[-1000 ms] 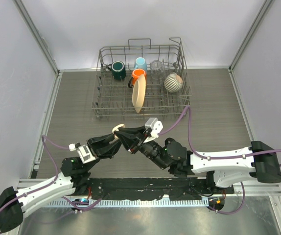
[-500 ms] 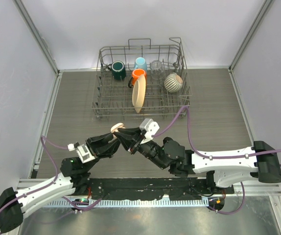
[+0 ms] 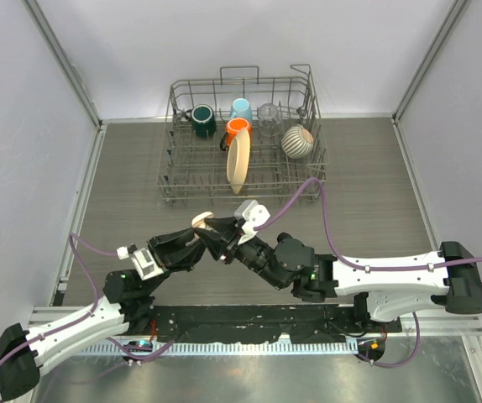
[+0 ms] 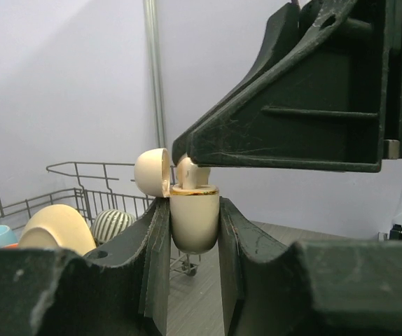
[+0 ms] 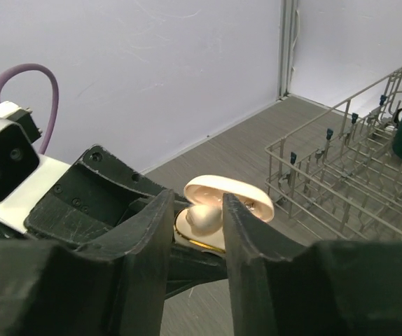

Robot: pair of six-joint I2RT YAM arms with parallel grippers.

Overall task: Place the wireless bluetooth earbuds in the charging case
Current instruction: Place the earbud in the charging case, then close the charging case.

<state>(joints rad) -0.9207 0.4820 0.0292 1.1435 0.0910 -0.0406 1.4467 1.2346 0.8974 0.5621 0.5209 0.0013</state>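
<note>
My left gripper (image 4: 192,207) is shut on the charging case (image 4: 194,222), a cream rounded case with a gold rim, held upright with its lid (image 4: 152,171) hinged open to the left. In the top view the case (image 3: 201,221) is raised above the table between the two arms. My right gripper (image 5: 197,199) reaches over the case from the other side. Its fingers flank one pale earbud (image 5: 205,217) that sits in the open case (image 5: 255,201). The jaws stand barely parted, with a thin gap on the left side of the bud. No other earbuds show.
A wire dish rack (image 3: 172,180) stands at the back of the table with a green mug (image 3: 203,120), orange mug (image 3: 238,128), blue mug, glass, striped bowl (image 3: 297,141) and an upright plate (image 3: 238,164). A purple cable (image 3: 308,190) loops near the rack's front right corner.
The right arm has stayed nearly in place over the case, and its jaws have eased apart slightly around the earbud. The left gripper and case have stayed almost still.
</note>
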